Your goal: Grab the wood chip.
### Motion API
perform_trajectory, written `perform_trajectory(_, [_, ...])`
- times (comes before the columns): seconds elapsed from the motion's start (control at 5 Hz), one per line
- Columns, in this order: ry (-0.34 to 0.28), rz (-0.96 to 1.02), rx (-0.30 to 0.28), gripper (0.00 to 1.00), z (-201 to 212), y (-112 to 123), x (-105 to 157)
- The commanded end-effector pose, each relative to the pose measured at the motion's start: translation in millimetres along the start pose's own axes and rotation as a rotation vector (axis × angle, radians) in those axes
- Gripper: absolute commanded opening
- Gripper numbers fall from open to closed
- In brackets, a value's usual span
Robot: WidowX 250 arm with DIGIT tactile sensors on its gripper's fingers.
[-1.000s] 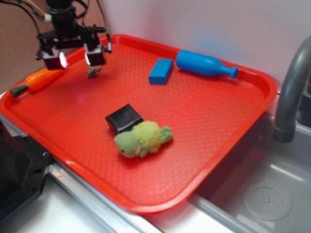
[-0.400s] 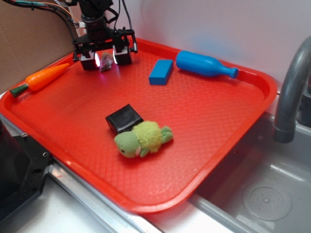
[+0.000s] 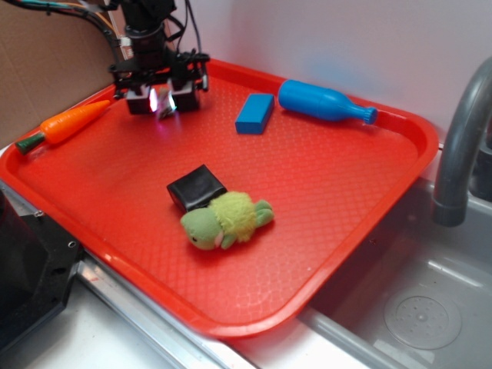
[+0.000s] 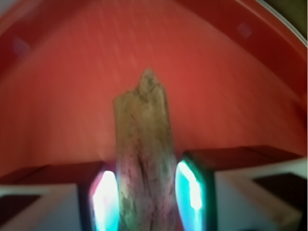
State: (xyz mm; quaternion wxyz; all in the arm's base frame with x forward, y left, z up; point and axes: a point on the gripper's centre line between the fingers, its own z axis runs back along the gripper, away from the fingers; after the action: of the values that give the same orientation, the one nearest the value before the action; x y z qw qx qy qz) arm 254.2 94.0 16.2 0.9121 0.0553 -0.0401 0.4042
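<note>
Tray [image 3: 369, 223], red and textured, sits beside a steel sink [image 3: 430, 307] and grey faucet [image 3: 461, 146]. On it lie an orange carrot [image 3: 65, 123], blue block [image 3: 254, 112], blue bottle [image 3: 323, 101], black block [image 3: 196, 187] and green plush turtle [image 3: 224, 217]. At the tray's far left corner, the gripper [image 3: 163, 98] has its jaws pressed against both sides of the wood chip [image 4: 143, 159], whose pointed tip juts out beyond them.
</note>
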Motion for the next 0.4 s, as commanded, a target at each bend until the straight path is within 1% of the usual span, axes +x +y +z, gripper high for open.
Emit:
perform_trajectory(0.0, [-0.133,-0.18,-0.159,0.0,103,41,-24])
perform_trajectory(0.2, [-0.169,-0.229,-0.134,0.0,156,48,-50])
